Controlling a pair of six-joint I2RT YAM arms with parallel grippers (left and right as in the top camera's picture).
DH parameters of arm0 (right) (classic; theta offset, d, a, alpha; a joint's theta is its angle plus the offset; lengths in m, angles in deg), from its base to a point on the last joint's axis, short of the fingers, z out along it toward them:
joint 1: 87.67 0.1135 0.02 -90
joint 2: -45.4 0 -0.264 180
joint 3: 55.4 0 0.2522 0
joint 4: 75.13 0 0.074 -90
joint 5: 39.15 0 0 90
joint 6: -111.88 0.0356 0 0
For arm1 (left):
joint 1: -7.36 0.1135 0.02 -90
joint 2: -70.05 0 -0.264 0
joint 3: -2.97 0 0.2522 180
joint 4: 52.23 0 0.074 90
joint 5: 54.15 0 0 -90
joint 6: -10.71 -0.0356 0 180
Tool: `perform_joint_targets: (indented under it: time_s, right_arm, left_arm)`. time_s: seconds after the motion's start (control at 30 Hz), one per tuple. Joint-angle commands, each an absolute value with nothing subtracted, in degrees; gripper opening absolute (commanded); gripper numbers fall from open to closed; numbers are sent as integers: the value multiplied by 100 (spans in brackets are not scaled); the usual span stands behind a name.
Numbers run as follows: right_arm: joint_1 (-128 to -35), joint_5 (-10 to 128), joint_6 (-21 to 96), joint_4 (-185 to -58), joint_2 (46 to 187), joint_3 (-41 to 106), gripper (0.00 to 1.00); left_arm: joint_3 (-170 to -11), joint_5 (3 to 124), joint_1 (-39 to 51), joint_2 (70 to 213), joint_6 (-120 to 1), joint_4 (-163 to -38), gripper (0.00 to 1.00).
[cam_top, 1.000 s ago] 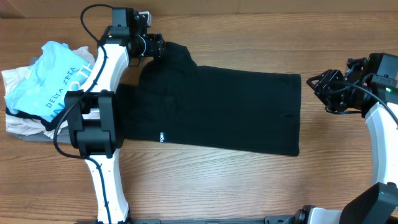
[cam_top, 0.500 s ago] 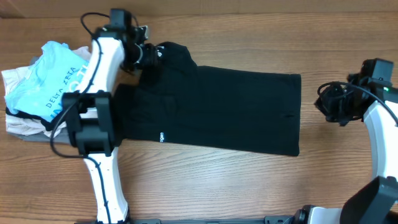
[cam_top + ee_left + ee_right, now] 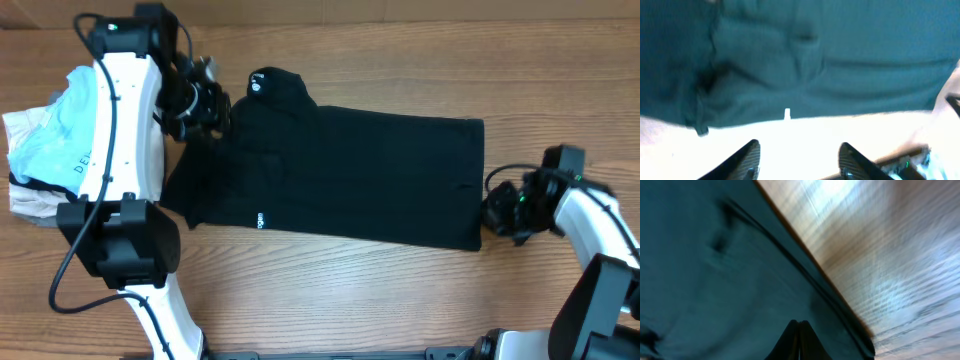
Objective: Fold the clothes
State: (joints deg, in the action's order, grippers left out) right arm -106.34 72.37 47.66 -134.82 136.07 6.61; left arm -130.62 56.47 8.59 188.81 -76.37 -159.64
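Observation:
The black shirt (image 3: 350,175) lies spread flat across the table, a small white print (image 3: 258,85) on its upper left part. My left gripper (image 3: 205,105) hovers by the shirt's upper left edge. In the left wrist view it (image 3: 800,146) stands open over bare table, with the shirt (image 3: 815,60) just beyond the fingertips and nothing between them. My right gripper (image 3: 497,212) sits at the shirt's lower right corner. In the right wrist view its fingers are pressed together (image 3: 798,323) over the dark fabric (image 3: 700,270) near the hem.
A pile of other garments lies at the far left: a light-blue shirt (image 3: 60,130) on top of white and grey folded ones (image 3: 25,195). The left arm's white links run down the left side. Wooden table (image 3: 400,60) surrounds the shirt.
The left gripper has drawn away leftward from the shirt's upper left part, its jaws narrowing. The right gripper came down to the lower right corner and shut.

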Motion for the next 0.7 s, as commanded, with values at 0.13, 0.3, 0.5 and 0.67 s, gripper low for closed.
perform_joint_targets:
  time_s: [0.13, 0.3, 0.5, 0.67]
  right_arm:
    - [-10652, 7370, 5256, -12920, 13614, -362, 4]
    - [-10746, 6704, 5730, -12818, 13614, -552, 4]
    - [-10822, 6323, 5785, -12990, 13614, -552, 4]
    - [-10822, 6332, 5748, -12964, 13614, -550, 4]
  left_arm:
    - [-12417, 5124, 844, 18853, -7745, -16283, 44]
    - [-11447, 4873, 835, 18302, -7283, -15767, 42]
    - [-9554, 4718, 757, 17351, -6459, -14252, 54]
    - [-8160, 4552, 737, 17281, -6121, -12613, 55]
